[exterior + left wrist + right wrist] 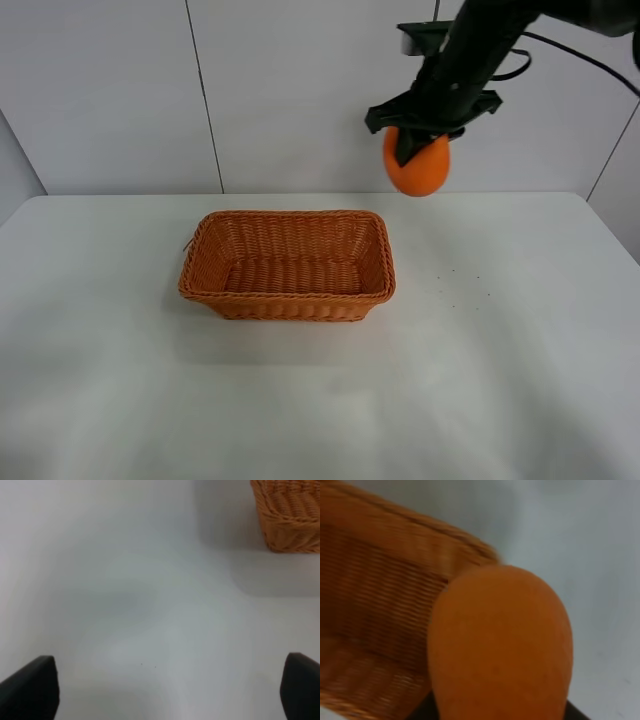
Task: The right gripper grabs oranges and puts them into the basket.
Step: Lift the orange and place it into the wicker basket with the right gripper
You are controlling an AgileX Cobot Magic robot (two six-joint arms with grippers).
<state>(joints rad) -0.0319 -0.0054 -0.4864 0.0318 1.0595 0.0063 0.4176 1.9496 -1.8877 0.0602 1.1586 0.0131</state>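
Black two-fingered right gripper [420, 148] fingers clamped around upper half of round bright orange fruit [425, 176], probably firm, light, roll-prone.

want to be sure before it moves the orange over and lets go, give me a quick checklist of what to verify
1. Orange held by the right hand: ok, lifted clear of the table.
2. Grip secure: cannot tell, the fruit hides the contact in the right wrist view.
3. Basket upright and empty: ok.
4. Orange above the basket opening: not ok, it appears to hang just off the basket's right end.
5. Left hand out of the way: ok, open over bare table, apart from the basket.
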